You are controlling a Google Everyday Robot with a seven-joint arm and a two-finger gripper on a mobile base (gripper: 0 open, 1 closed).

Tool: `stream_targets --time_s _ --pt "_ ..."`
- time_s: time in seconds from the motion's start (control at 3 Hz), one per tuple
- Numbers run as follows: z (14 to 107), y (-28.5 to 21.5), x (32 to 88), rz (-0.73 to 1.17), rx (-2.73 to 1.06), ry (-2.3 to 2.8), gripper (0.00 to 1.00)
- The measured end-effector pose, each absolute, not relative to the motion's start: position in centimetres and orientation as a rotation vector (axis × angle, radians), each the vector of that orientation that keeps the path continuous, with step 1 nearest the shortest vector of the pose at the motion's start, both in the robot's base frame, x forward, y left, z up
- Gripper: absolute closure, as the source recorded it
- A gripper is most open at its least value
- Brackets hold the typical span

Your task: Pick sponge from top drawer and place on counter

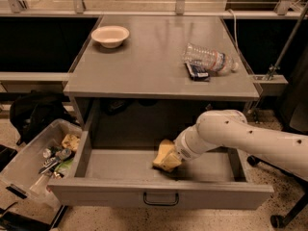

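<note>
The arm (250, 136) is a smooth, off-white tubular shell with a rounded joint housing behind the jaws. Small dark round recesses dot the shell farther back. A ringed wrist collar (188, 146) sits directly behind the jaws, which lie in the top drawer (120, 191) at the sponge (166, 156).

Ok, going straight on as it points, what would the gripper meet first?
The sponge: the gripper sits low in the open drawer, apparently right against it, though depth is unclear.
</note>
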State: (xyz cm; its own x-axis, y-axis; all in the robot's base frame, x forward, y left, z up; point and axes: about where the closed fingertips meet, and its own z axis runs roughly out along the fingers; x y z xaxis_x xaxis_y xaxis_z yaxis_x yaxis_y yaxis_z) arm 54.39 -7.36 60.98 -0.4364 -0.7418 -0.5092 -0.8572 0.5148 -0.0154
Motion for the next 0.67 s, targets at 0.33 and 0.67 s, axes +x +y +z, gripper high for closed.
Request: stream_targets --time_s 0.33,0.67 --pt "63.6 -6.4 53.7 0.246 -1.31 2.293 1.0" --pt "68.0 -2.5 50.8 0.053 -1.443 2.254 1.0"
